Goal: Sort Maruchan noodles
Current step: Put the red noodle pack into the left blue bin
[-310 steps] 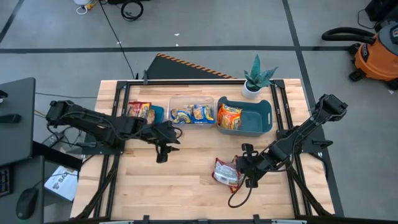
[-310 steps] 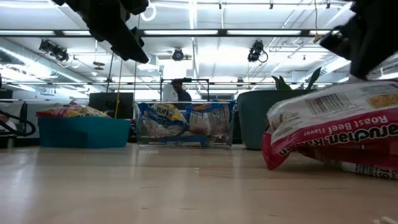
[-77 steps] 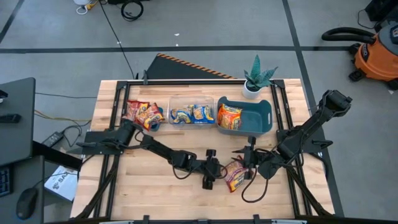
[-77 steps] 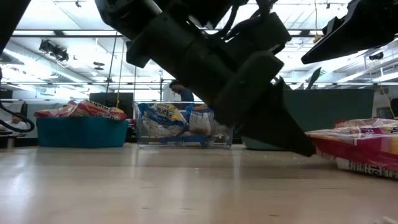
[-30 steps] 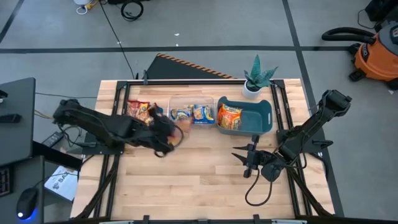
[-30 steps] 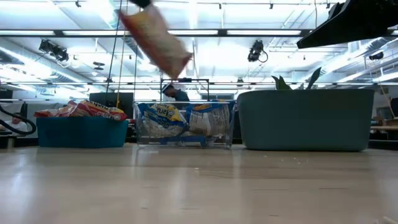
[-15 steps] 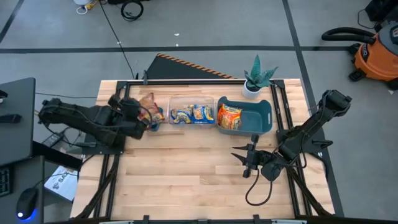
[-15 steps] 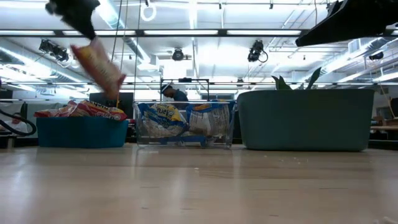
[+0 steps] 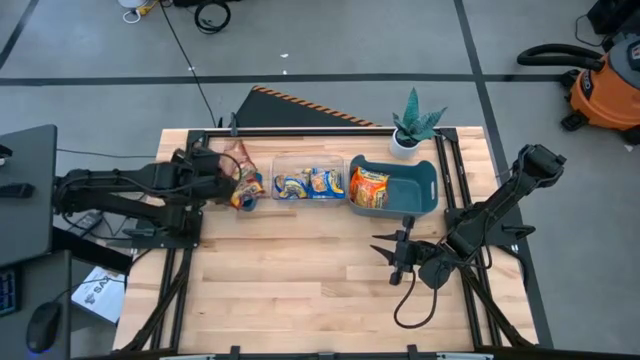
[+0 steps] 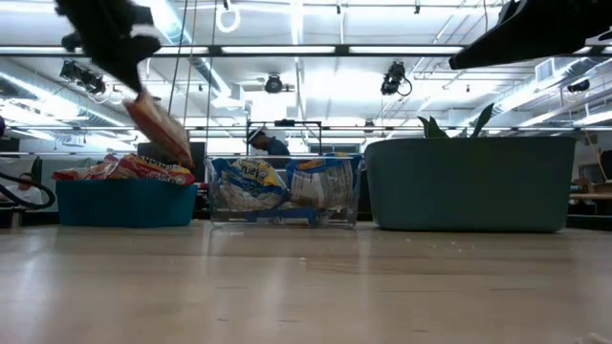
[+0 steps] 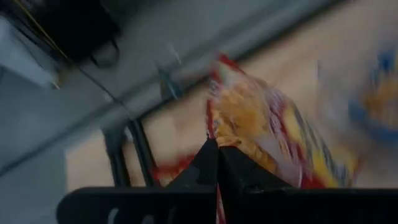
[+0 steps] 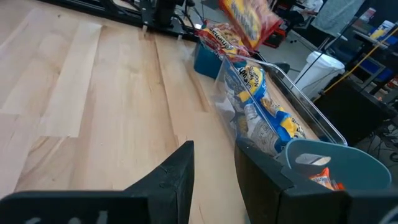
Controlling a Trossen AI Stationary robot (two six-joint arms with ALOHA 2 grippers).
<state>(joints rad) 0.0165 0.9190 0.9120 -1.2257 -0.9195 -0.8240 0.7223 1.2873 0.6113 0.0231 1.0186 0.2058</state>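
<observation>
My left gripper (image 9: 218, 170) is shut on a red-and-orange Maruchan noodle packet (image 9: 240, 160) over the small teal bin (image 9: 254, 180) at the table's far left. That bin holds other red packets (image 10: 120, 169). In the low view the held packet (image 10: 158, 129) hangs above the bin's rim. Blue-and-yellow packets (image 9: 308, 183) lie in the clear bin (image 9: 300, 158). An orange packet (image 9: 368, 188) lies in the large teal bin (image 9: 418, 185). My right gripper (image 9: 395, 255) waits open over the table's right half, holding nothing. My left gripper pinches the packet by one edge (image 11: 219, 132) between its two shut fingers, which slant down from the table's left side. The packet hangs tilted below the fingers, clear of the bin and the table.
A potted plant (image 9: 412, 125) stands at the far right corner behind the large teal bin. Bare wood (image 9: 300, 280) spreads across the near half of the table. A person (image 10: 273, 143) shows in the room beyond the clear bin.
My left gripper has carried the packet from in front of the clear bin toward the table's far left corner, over the small teal bin, and has brought it lower there. The packet has stayed hanging in the hold.
</observation>
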